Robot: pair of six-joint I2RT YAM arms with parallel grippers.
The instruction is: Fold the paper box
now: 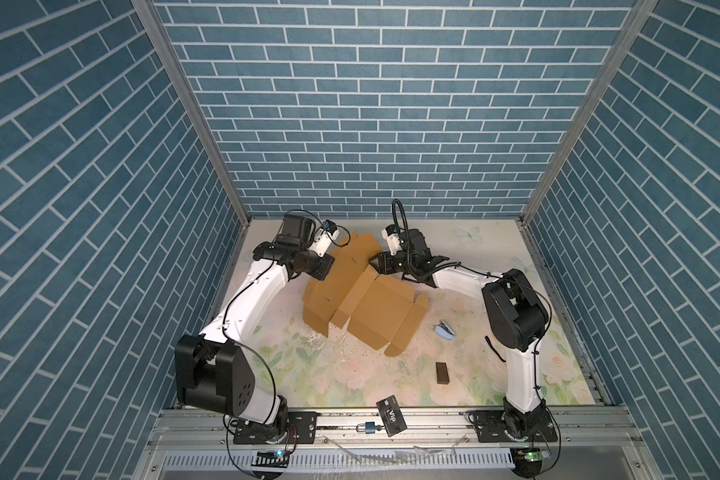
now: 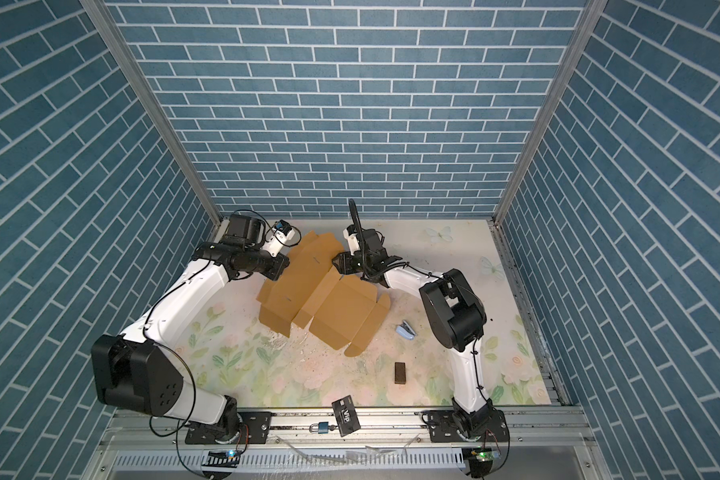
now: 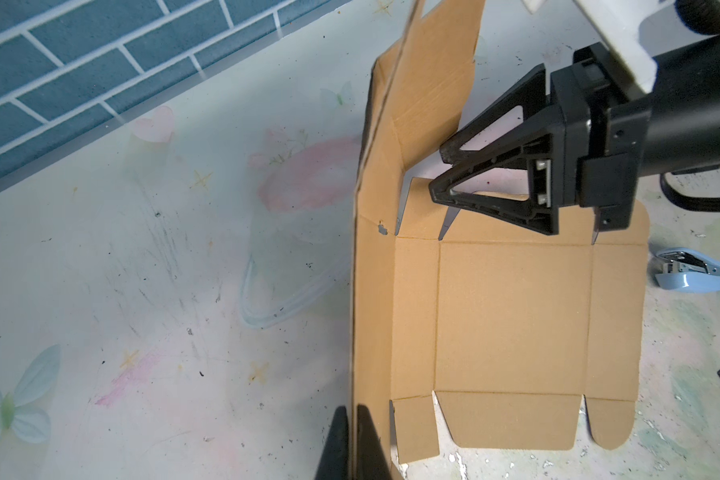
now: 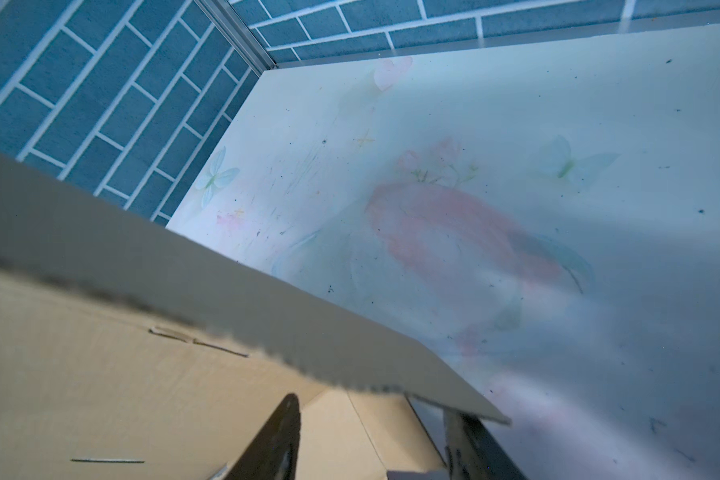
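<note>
The paper box [image 1: 375,307] [image 2: 333,309] is a tan cardboard sheet, part flat on the table, its far panel [image 1: 352,257] raised. In the left wrist view the box [image 3: 512,316] shows its flat base and flaps, and my left gripper [image 3: 352,411] is shut on the raised panel's edge. In both top views that gripper [image 1: 332,262] [image 2: 287,266] sits at the panel's left side. My right gripper [image 1: 374,261] [image 2: 336,262] [image 3: 443,172] is open at the panel's right corner. In the right wrist view its fingers [image 4: 275,440] stand apart with the cardboard's edge [image 4: 308,374] between them, unpinched.
A light blue stapler [image 1: 443,330] [image 3: 691,272] lies right of the box. A dark brown block [image 1: 443,372] sits nearer the front. A black VIP card [image 1: 391,415] and a padlock [image 1: 368,428] lie on the front rail. Brick-patterned walls enclose the table.
</note>
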